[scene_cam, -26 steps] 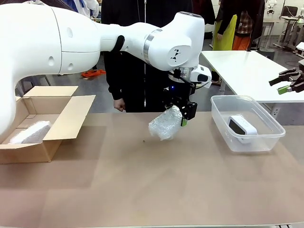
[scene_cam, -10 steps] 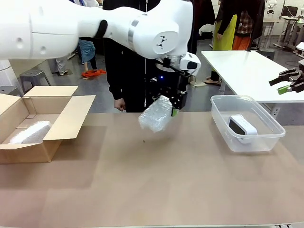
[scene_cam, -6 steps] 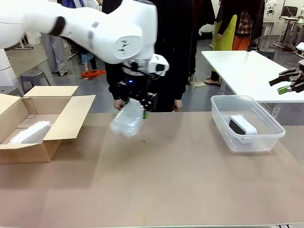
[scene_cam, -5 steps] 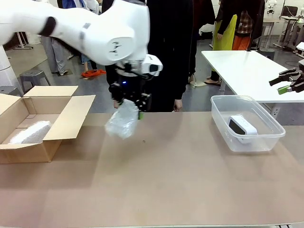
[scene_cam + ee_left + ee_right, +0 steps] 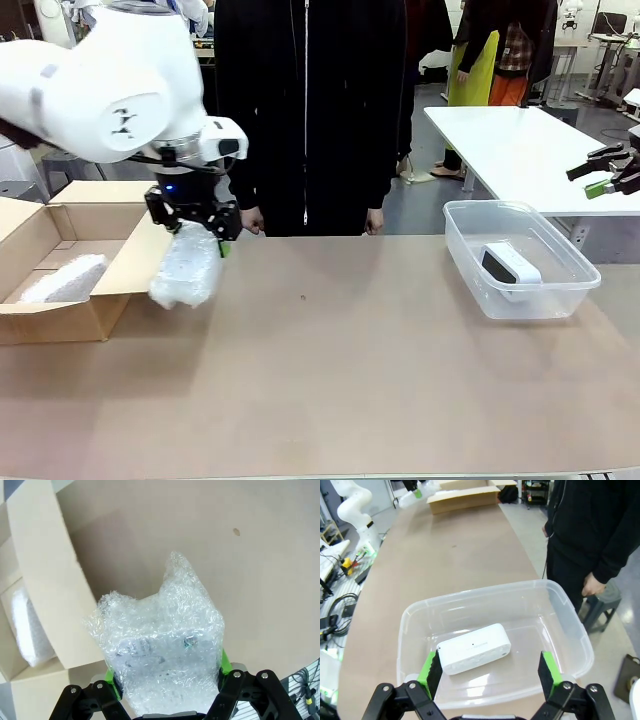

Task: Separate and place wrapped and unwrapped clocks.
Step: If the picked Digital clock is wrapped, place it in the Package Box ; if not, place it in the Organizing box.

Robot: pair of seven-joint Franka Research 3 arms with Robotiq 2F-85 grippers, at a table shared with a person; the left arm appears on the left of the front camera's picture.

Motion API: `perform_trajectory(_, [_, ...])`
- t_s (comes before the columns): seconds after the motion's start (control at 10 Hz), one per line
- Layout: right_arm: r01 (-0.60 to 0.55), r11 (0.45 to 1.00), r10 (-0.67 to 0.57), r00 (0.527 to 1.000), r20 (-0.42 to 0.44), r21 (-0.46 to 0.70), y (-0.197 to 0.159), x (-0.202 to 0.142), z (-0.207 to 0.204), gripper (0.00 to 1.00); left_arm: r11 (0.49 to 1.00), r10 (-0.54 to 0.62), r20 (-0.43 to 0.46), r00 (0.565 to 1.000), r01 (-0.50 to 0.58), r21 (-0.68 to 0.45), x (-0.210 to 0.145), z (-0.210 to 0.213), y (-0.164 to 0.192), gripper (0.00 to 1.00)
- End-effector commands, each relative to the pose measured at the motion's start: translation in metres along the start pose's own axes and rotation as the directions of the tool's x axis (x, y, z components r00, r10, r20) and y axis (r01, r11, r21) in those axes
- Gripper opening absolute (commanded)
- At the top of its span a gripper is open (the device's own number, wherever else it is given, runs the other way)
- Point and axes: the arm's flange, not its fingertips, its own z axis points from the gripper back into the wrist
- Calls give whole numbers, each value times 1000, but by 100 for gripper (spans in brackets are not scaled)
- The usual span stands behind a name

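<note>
Wrapped clock (image 5: 186, 268) hangs in my left gripper (image 5: 193, 222), jaws clamped on its upper end, the bundle held off the table (image 5: 350, 380) just beside the open flap of the cardboard box (image 5: 75, 300). From the left wrist I see the green pads (image 5: 223, 661) pressing either side of the bubble wrap, with the flap close alongside. A second wrapped bundle (image 5: 62, 278) already lies inside the box. I see the bare white clock (image 5: 510, 270) in the clear plastic tub (image 5: 575, 295) at the far right. My right gripper (image 5: 489, 675) hovers above that tub, jaws wide and holding nothing. A person (image 5: 305, 110) in black stands at the far edge, hands near the table.
</note>
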Motion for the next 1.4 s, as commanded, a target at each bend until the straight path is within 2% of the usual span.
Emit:
perform_trajectory(0.0, [-2, 1000, 2, 1000, 9, 2, 0, 0, -2, 100, 1000, -14, 46, 999, 15, -21, -18, 6, 40, 83])
perform_trajectory(0.2, [-2, 1000, 2, 1000, 9, 2, 0, 0, -2, 100, 1000, -5, 108, 994, 5, 3, -18, 10, 79, 83])
perform_trajectory(0.6, [-2, 1000, 2, 1000, 9, 2, 0, 0, -2, 100, 992, 110, 75, 991, -105, -70, -5, 11, 142, 83])
perform_trajectory(1.3, [-2, 1000, 2, 1000, 9, 2, 0, 0, -2, 100, 987, 143, 92, 986, -135, -91, 0, 12, 151, 83])
